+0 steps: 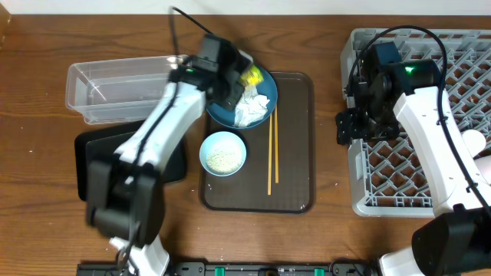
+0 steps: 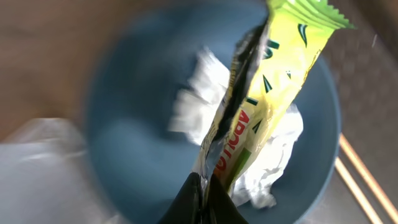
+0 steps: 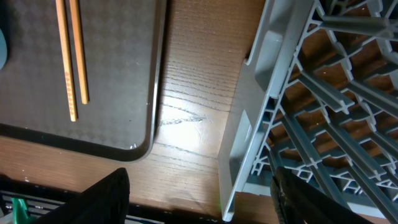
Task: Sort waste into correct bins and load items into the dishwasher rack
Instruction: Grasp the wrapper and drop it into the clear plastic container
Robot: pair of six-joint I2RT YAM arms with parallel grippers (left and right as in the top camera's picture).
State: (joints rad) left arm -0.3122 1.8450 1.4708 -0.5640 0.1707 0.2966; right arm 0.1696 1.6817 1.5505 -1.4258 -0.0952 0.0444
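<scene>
While left jaws pinch yellow-green wrapper (image 2: 280, 81) above dark-blue bowl (image 2: 124, 155), right jaws spread wide.

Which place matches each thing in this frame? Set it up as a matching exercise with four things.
Things:
1. small yellow-green wrapper
2. crumpled white paper napkins
3. loose white rice grains
4. pair of thin yellowish chopsticks

Places:
A. in the small light-blue bowl
B. pinched in the left gripper
C. flat on the brown tray
D. in the large dark-blue bowl

Pairs: 1-B, 2-D, 3-A, 4-C
</scene>
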